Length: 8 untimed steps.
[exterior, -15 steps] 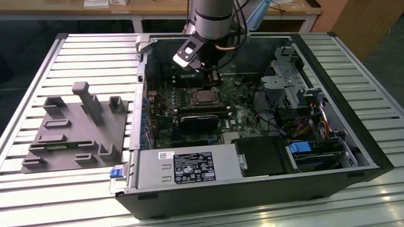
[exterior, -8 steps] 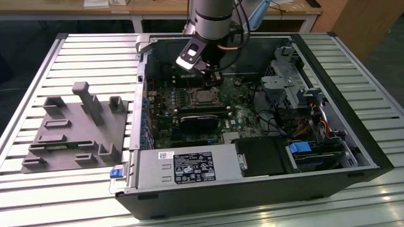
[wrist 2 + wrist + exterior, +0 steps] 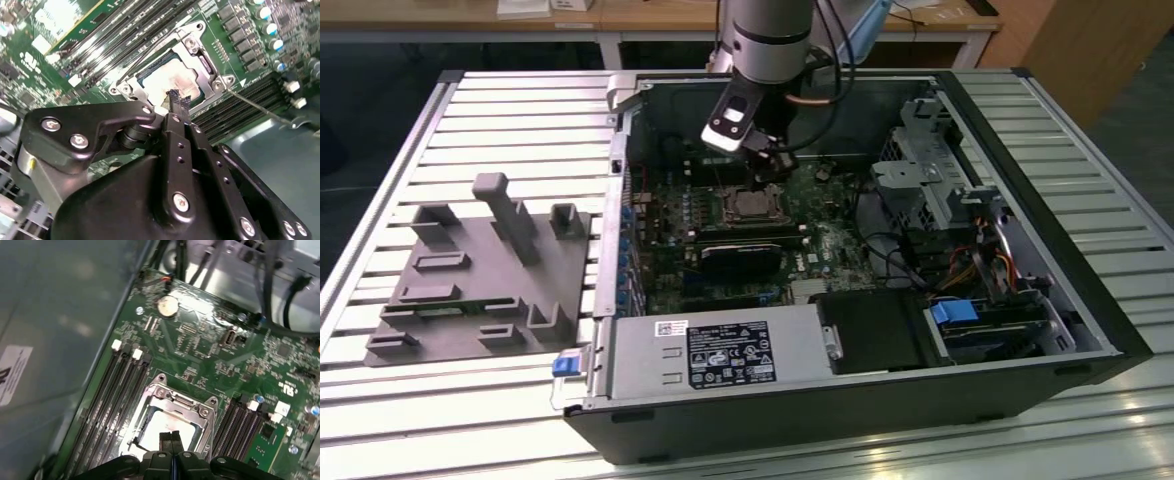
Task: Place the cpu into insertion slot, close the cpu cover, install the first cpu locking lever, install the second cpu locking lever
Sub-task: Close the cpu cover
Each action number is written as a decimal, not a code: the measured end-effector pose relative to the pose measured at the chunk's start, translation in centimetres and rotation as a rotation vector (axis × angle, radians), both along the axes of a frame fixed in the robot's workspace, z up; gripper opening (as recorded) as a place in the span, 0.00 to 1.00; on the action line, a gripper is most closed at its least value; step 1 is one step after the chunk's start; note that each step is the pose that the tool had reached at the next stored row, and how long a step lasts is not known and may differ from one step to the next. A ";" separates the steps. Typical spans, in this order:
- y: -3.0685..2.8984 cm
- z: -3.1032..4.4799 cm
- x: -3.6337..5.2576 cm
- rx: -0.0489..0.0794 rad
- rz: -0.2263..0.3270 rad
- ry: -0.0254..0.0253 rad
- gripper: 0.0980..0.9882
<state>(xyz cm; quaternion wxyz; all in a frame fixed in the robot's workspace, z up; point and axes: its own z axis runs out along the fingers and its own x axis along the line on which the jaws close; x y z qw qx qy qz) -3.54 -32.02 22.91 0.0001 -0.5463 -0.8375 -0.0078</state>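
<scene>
The cpu (image 3: 165, 82) shows its silver-grey top inside the insertion slot (image 3: 750, 207) on the green motherboard. The cpu cover (image 3: 181, 401), a silvery frame, lies flat around the chip (image 3: 159, 421). A thin metal locking lever (image 3: 257, 109) sticks out sideways from one corner of the socket. My gripper (image 3: 176, 100) hangs just above the edge of the chip, fingertips (image 3: 165, 438) pressed together with nothing between them. In the exterior view the gripper (image 3: 770, 165) hovers a little behind the socket, inside the open computer case.
Rows of memory slots (image 3: 117, 390) flank the socket on both sides. A black card (image 3: 740, 262) sits in front of it. The power supply (image 3: 720, 355) and drive cage (image 3: 941, 170) line the case walls. A grey fixture (image 3: 480, 270) stands on the exterior view's left.
</scene>
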 end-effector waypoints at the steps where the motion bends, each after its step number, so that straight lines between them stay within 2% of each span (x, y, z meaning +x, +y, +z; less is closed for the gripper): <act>1: 0.00 0.00 0.00 0.000 0.018 0.0000 0.00; 8: 0.00 -0.01 0.00 0.000 0.146 0.0000 0.00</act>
